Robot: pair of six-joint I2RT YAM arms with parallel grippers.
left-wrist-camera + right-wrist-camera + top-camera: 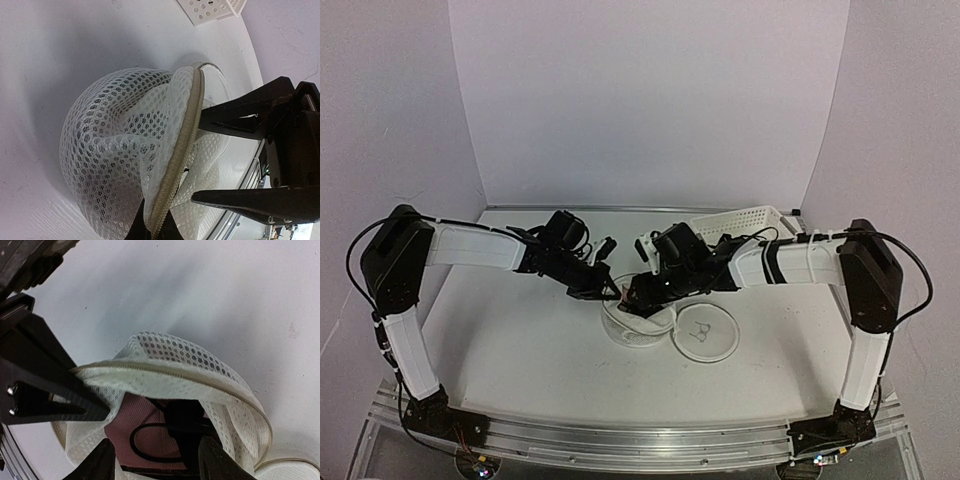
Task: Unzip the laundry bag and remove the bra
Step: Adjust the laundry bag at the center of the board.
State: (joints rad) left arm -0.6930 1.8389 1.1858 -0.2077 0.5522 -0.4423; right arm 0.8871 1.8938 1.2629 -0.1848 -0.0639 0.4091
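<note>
Left gripper [196, 157] is closed on the zip rim and right gripper [157, 442] is part open, straddling laundry bag [110, 150] | white walls [640, 100] enclosing white table [520, 350]

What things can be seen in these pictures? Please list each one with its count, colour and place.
bag: one, white mesh, middle of the table, zip open
round face: one, white with a small black pictogram, flat on the table to the right of the bag
bra: one, dull pink with black trim, inside the bag
basket: one, white with holes, far right part of the table
table: one, white, under everything
left gripper: one, black, closed on the bag's zip rim
right gripper: one, black, open, at the mouth of the bag over the bra
</note>
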